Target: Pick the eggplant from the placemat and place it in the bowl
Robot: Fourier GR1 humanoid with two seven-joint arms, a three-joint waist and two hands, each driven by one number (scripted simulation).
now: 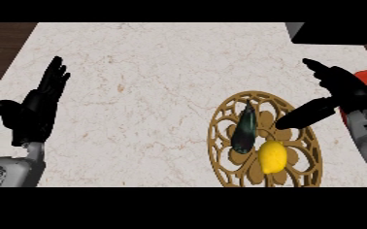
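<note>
My right robot hand [342, 88] hangs open at the right side of the scene, above the right edge of the placemat [213, 137]. One dark finger stretches left and down over the mat's rim, and another points towards the far side of the table [143, 77]. It holds nothing, and its nearest fingertip is close to the eggplant [245, 128] but apart from it.

The eggplant lies on the placemat, a round golden mat of open scrollwork. It is dark and slim, lying lengthwise from far to near, a little left of the mat's middle. A yellow lemon [273, 157] sits just beside its near end, to the right, also on the mat.

Behind my right robot hand, at the right edge, a red shape [356, 126] shows in part, and I cannot tell what it is.

My left robot hand [36, 109] rests open at the left edge, fingers up, well apart from the mat
</note>
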